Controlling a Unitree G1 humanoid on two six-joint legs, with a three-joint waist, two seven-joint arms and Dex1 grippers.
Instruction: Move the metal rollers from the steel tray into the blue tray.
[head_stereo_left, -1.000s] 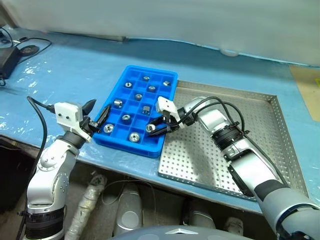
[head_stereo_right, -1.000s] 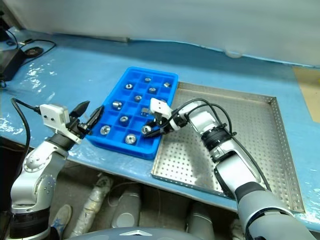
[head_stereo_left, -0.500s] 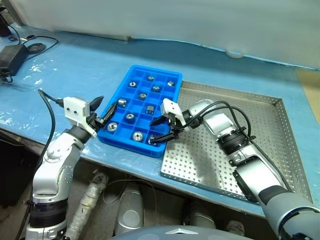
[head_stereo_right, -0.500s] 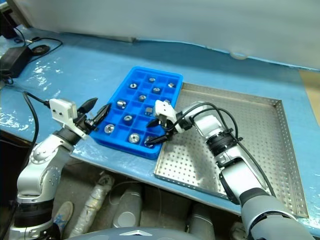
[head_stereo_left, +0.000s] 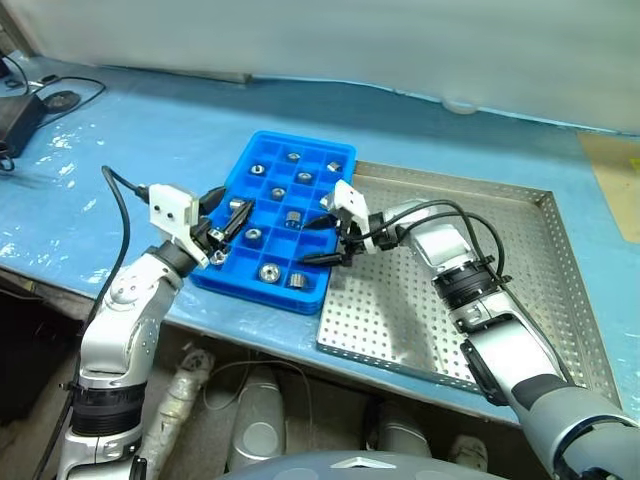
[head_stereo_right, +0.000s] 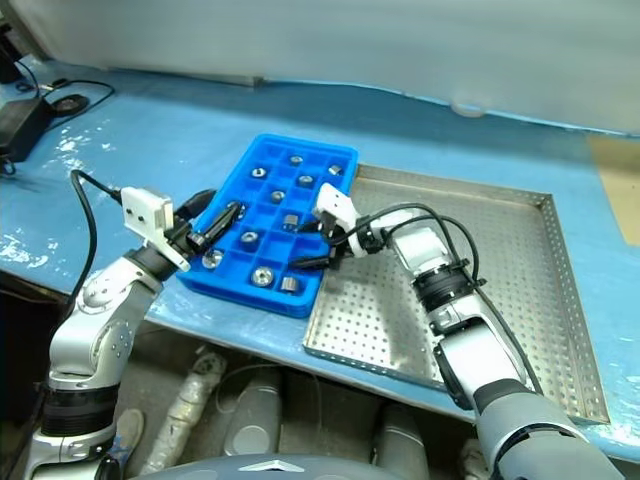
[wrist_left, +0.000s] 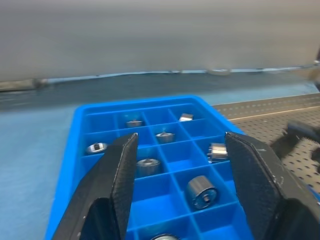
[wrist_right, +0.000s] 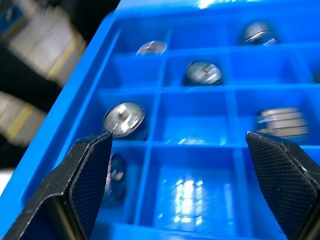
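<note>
- Over the 5 o'clock corner of the blue tray (head_stereo_left: 246, 160): right gripper (head_stereo_left: 322, 241), released, fingers spread wide with nothing between them.
- At the tray's 8 o'clock edge: left gripper (head_stereo_left: 226, 222), fingers apart, grasping nothing, pointing across the compartments.
- Rollers (head_stereo_left: 268, 271): spread through the blue tray, one to a compartment. The steel tray (head_stereo_left: 520, 260), just beside the blue tray at its 3 o'clock, looks bare wherever the right arm does not cover it.
- Step in hand, as judged: a drop into the near row looks done, with one roller (head_stereo_left: 297, 280) lying in the corner compartment below the open right fingers; what remains is to get clear.
- How to do it well:
  - lift the right gripper straight up before swinging toward 3 o'clock, so neither finger hooks a partition or drags the light plastic tray;
  - keep the fingers spread until clear of the rim;
  - hold the left gripper steady at the edge, clear of the rollers beneath it;
  - check the steel tray under the arm for any roller left over.
- Pointing and long axis:
  - most rollers stand on end, axis vertical, dark bore facing up;
  - the corner roller and one near the tray's middle (head_stereo_left: 293, 217) lie on their sides, axis level; exact heading too small to tell;
  - the blue tray's long side runs roughly from 1 o'clock to 7 o'clock.
</note>
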